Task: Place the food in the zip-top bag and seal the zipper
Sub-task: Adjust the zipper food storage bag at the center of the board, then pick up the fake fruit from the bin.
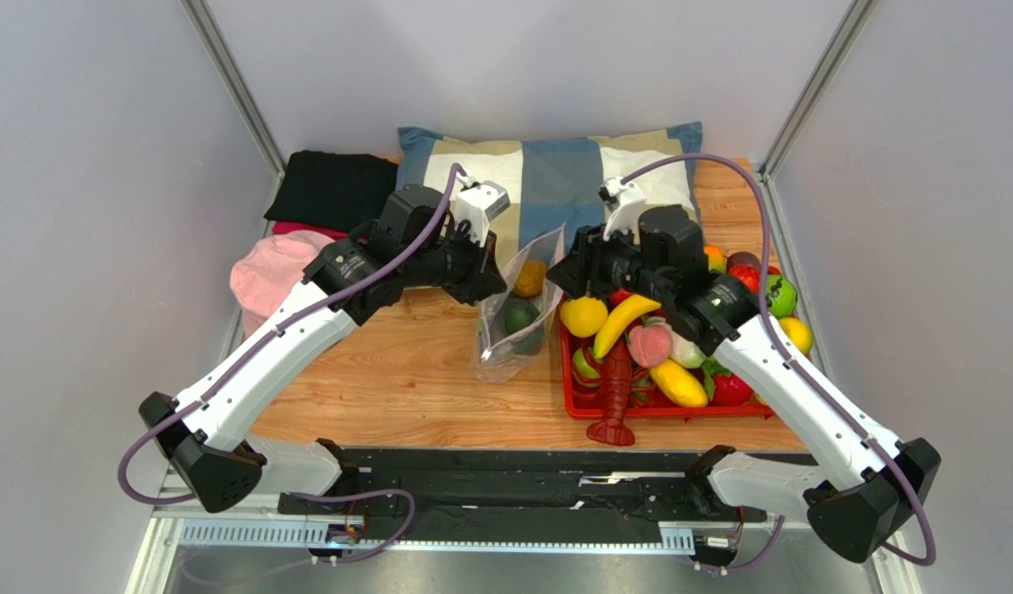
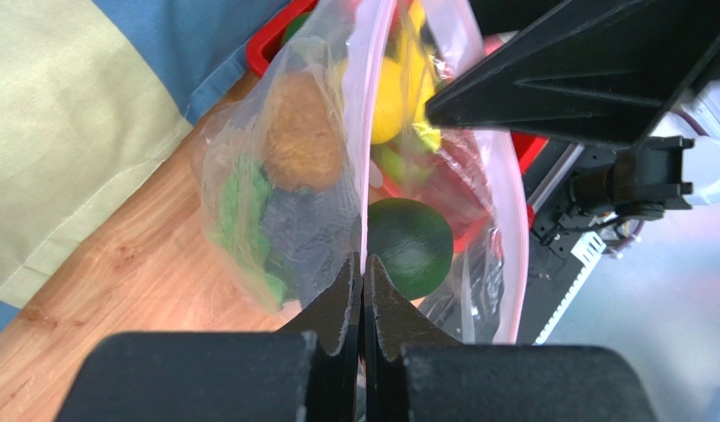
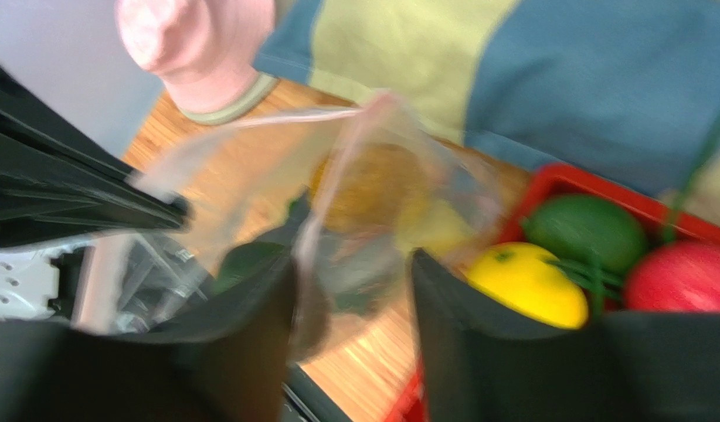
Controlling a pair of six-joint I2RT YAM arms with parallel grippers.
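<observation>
Nearest, over the bare wood of the table (image 1: 388, 396), both arms were reached forward and inward to the zip-top bag (image 1: 499, 353). It was held upright between them so that its load was kept low, away from the mouth.

The left gripper (image 2: 363, 264) was clamped flat on the zipper (image 2: 370, 132), with the pinkish strip running straight out from between its fingertips. That end was judged to be pinned as an anchor for the seal. The right gripper (image 3: 353, 264) was set wide, one finger on each side of the bag's upper edge. In its blurred wrist view, contact with the plastic could not be made out.

Inside the bag the food (image 1: 520, 316) was gathered: the avocado (image 2: 412, 246), the grey fish (image 2: 302, 233), the lettuce (image 2: 240, 211) and the orange-brown fruit (image 2: 304, 132). Loading was therefore judged finished, and the step still to come was taken to be the pressing of the strip along its length.

Just beside the bag, on the right, the red tray (image 1: 691, 417) of other toy foods was left. Farthest back, the checked pillow (image 1: 561, 167) was laid against the wall.
</observation>
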